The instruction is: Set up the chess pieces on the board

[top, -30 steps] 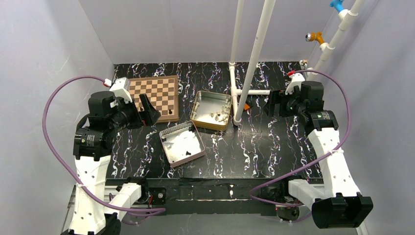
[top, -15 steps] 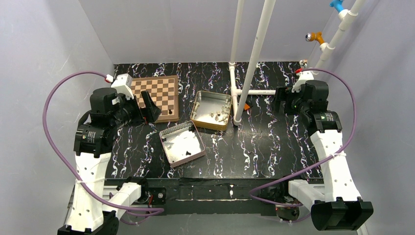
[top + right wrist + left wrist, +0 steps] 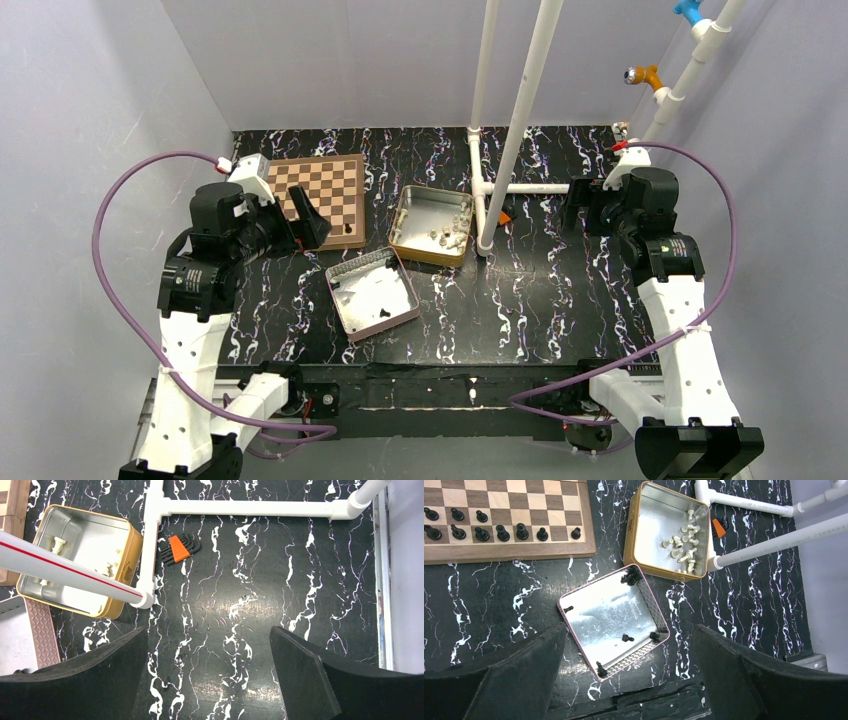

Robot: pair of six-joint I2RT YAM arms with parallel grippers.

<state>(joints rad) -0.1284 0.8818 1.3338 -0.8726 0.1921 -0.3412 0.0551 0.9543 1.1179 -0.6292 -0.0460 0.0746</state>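
Observation:
The wooden board (image 3: 320, 185) lies at the back left; in the left wrist view its rim (image 3: 509, 552) runs under two rows of black chess pieces (image 3: 499, 531) standing on its near squares. Several more black pieces (image 3: 626, 638) lie or stand in the pink-rimmed tin (image 3: 589, 615), mostly in its corners. My left gripper (image 3: 629, 630) hangs open high above that tin with nothing between its fingers; from above, the left gripper (image 3: 308, 218) sits at the board's near left corner. My right gripper (image 3: 207, 630) is open over bare table, and from above the right gripper (image 3: 578, 205) is right of the pipe.
A gold tin (image 3: 634, 535) with several white pieces (image 3: 684, 540) sits right of the board. A white pipe frame (image 3: 510, 120) rises beside it, with its foot bars (image 3: 240, 507) on the table. An orange-handled hex key set (image 3: 177, 549) lies by the pipe.
The right arm has drawn back to the right and farther from the pipe. The left arm shifted slightly toward the board. Both grippers stayed open.

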